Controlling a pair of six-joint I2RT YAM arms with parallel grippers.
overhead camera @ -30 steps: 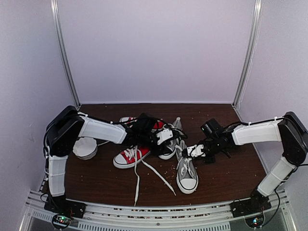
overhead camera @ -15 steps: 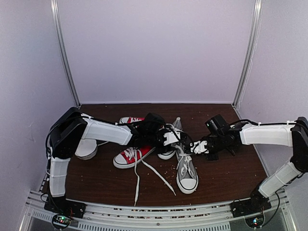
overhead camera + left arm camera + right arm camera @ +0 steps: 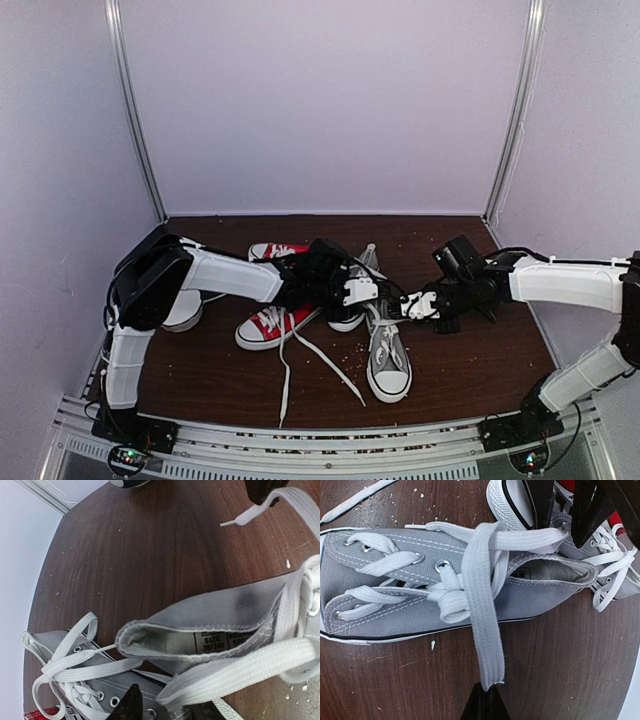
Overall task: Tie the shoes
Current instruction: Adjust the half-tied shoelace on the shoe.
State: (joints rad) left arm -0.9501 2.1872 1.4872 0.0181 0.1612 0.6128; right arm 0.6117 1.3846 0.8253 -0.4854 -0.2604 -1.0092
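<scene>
One grey shoe (image 3: pixel 388 365) lies toe toward me; in the right wrist view (image 3: pixel 395 585) its laces are crossed into a first knot. The second grey shoe (image 3: pixel 349 318) lies beside it under my left gripper and also shows in the left wrist view (image 3: pixel 75 680). My left gripper (image 3: pixel 362 292) is closing on one white lace (image 3: pixel 240 665) over the shoe's opening (image 3: pixel 200 625). My right gripper (image 3: pixel 422 305) is shut on the end of the other lace (image 3: pixel 487 645), stretched across the shoe's side to the table.
Two red sneakers (image 3: pixel 265 328) (image 3: pixel 272 249) lie left of the grey pair, with loose laces (image 3: pixel 300 360) trailing toward the front edge. A white round object (image 3: pixel 183 312) sits at the left behind my left arm. White crumbs dot the brown table (image 3: pixel 470 370).
Both grippers have moved a little to the right, the right one keeping its lace. The right arm has stretched out further toward the right.
</scene>
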